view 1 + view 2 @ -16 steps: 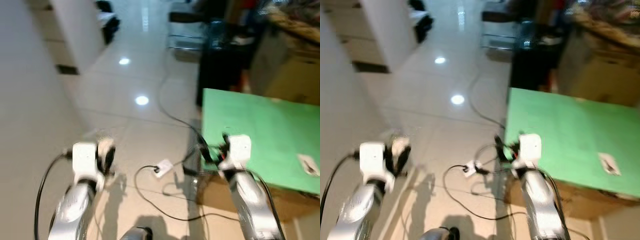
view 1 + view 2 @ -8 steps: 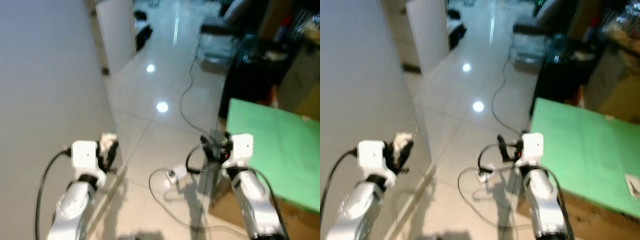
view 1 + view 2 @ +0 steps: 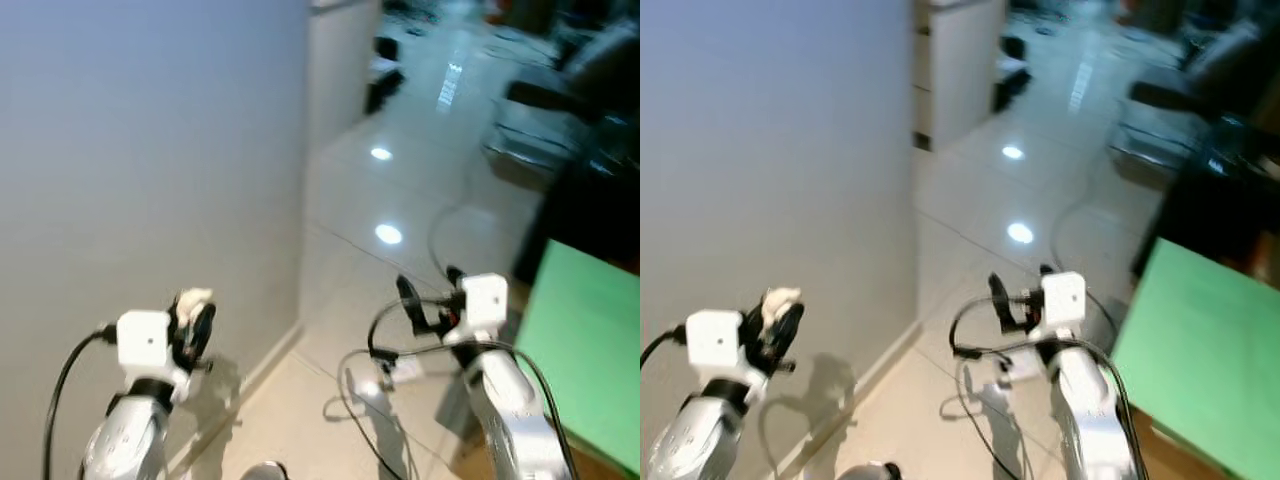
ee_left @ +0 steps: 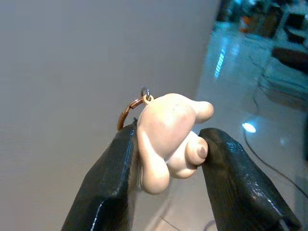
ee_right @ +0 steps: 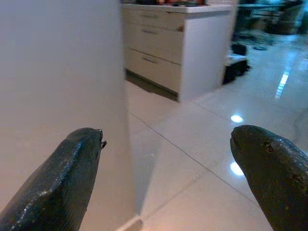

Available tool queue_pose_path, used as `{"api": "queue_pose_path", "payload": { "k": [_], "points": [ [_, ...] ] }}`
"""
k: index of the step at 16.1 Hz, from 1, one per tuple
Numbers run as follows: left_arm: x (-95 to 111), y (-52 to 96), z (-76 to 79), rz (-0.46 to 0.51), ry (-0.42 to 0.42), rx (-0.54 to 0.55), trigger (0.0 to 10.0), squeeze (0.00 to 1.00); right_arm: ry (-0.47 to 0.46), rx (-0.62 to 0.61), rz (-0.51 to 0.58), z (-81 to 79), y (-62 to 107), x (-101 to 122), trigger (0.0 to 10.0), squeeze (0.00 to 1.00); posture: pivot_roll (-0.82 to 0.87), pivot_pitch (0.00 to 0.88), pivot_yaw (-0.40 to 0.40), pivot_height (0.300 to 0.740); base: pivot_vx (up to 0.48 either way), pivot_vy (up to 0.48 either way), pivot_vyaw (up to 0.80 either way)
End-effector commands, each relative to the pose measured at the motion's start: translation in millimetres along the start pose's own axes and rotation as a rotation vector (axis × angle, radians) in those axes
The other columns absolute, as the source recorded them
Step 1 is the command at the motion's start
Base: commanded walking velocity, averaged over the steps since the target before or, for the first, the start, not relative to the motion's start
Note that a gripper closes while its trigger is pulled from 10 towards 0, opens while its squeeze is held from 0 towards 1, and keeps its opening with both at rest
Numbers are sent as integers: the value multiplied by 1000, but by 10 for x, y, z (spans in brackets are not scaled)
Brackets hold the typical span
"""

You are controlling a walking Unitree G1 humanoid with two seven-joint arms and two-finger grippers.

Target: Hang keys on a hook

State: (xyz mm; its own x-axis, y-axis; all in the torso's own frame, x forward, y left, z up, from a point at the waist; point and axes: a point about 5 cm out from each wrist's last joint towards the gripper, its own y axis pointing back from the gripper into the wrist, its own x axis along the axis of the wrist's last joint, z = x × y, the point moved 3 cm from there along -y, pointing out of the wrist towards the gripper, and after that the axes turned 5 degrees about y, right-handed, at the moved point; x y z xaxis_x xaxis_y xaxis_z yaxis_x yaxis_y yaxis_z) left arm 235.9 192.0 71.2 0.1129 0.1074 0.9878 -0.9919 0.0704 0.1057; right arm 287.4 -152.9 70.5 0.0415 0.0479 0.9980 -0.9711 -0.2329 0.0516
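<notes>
Left tool [image 4: 166, 159] clamped on keys [image 4: 168, 137]: smooth, blobby cream charm, rubbery-looking, thin coppery ring poking out top. Held up close to plain matte grey wall [image 3: 150, 150]. Right tool [image 5: 168, 178] fingers wide apart, holding nothing, raised over glossy tiled floor [image 3: 400, 200] with loose black cable [image 3: 360, 420]. White drawer cabinet [image 5: 168, 48] past wall corner. Flat green table [image 3: 1200, 350] by right arm. No readable writing.

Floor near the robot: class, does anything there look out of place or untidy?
Yes. A loose black cable trails in loops across the glossy tile floor to a small white plug block, between the wall and the green-topped box. It looks like a trip hazard.
</notes>
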Motion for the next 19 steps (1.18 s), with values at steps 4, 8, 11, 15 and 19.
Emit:
{"api": "queue_pose_path", "payload": {
  "k": [4, 8, 11, 15, 19],
  "points": [
    [-211, -69, -140, -49, -2, 65, 10000, 0, -133, -46, -61, 63, -135, -49, 10000, 0, 3, 0, -43, 740, 0, 0, 622],
    [-102, -150, -188, 9, -94, 88, 10000, 0, 40, 69, -7, -124, -226, 40, 10000, 0, 11, 0, -46, 740, 0, 0, 620],
    [-71, -230, -227, 37, -32, 99, 10000, 0, -62, 31, -28, -79, -318, 24, 10000, 0, 15, 0, -46, 740, 0, 0, 615],
    [68, -206, 46, 64, -65, 24, 10000, 0, -75, 16, -39, -29, -297, -33, 10000, 0, 14, 0, -36, 740, -126, 308, 602],
    [131, -201, 223, 51, -88, 7, 10000, 0, -87, 29, -55, -31, -302, -81, 10000, 0, 23, 0, -37, 740, -394, 182, 598]
  ]
}}
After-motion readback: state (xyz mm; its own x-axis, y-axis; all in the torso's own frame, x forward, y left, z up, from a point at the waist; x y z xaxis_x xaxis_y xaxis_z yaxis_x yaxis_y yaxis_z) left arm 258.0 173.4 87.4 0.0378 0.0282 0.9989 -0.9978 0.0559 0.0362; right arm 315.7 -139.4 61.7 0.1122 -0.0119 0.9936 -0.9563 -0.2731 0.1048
